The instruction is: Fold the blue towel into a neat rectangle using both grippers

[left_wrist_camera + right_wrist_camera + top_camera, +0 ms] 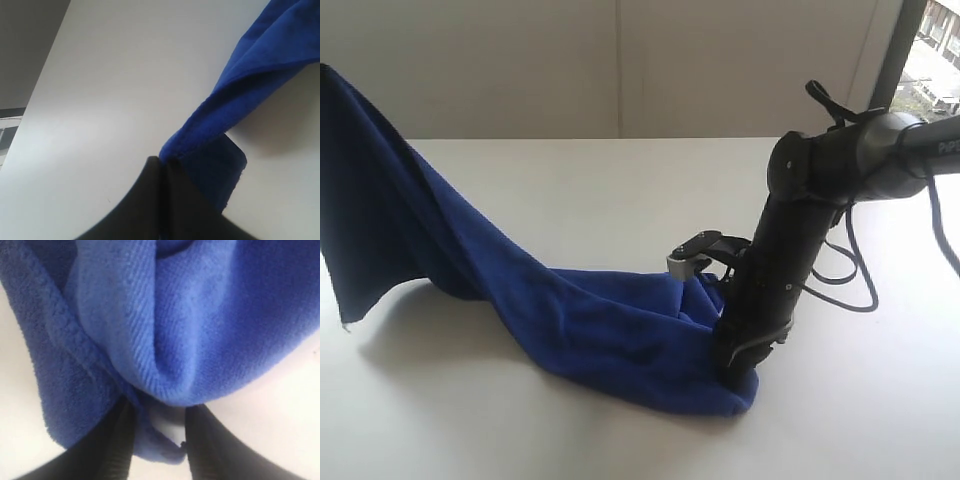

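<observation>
**Blue towel strung from a raised corner down to the tabletop**

The blue towel (570, 320) is seen stretched slantwise across the white tabletop (620, 190). One end is lifted high at the left edge of the exterior view. From there the cloth slopes down and is spread in loose folds on the surface, ending in a bunched corner under the right arm (790, 240).

In the left wrist view, the left pincer (162, 162) is closed tightly, with no gap between its black fingers. A stitched corner of the towel (240, 100) is clamped at their tips and is drawn taut away from them, above the tabletop (125, 75).

The right pincer (740, 375) is pointed steeply down into the towel's low end. In the right wrist view, the right pincer (161, 412) is held partly apart, and bare white surface is seen between its fingers. A thick fold of the towel (175, 330) is bulged just ahead of the gap, and a thin hem is laid against the inner side of one finger, but nothing is pinched.

A black cable (855, 270) is hung in loops from the right arm, and a window (935, 50) is seen in the upper right corner.
</observation>
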Available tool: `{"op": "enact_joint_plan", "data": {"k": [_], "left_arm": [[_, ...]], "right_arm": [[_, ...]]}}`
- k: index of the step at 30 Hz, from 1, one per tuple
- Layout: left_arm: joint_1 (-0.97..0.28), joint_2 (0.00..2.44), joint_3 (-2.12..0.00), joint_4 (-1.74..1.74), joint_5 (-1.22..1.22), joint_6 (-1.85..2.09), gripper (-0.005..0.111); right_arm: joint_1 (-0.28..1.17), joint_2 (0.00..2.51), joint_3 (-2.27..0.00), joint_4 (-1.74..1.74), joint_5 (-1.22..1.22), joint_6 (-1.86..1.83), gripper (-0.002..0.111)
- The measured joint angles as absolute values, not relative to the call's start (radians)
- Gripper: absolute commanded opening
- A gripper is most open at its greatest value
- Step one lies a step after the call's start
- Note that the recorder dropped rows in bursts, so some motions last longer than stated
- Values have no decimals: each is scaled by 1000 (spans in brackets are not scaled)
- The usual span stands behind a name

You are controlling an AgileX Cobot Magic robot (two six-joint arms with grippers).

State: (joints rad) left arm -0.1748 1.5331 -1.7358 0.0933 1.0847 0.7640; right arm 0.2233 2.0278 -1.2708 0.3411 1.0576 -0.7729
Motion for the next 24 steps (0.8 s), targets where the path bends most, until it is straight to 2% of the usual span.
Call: {"op": "enact_joint_plan", "data": {"k": [11,14,18,24], "left_arm": [[-175,1533,-1736,93,1082,764,0],[-175,1533,-1736,93,1081,764,0],[-175,1533,-1736,93,1081,764,0],[-175,1533,-1736,93,1081,764,0]], "right_arm": [[223,2004,-1271,330,1062,-785,23],[223,1979,-1271,323,1060,-787,17],[223,1954,-1271,315,1047,-794,0],[223,1908,-1271,240,1022,-794,0]]}}
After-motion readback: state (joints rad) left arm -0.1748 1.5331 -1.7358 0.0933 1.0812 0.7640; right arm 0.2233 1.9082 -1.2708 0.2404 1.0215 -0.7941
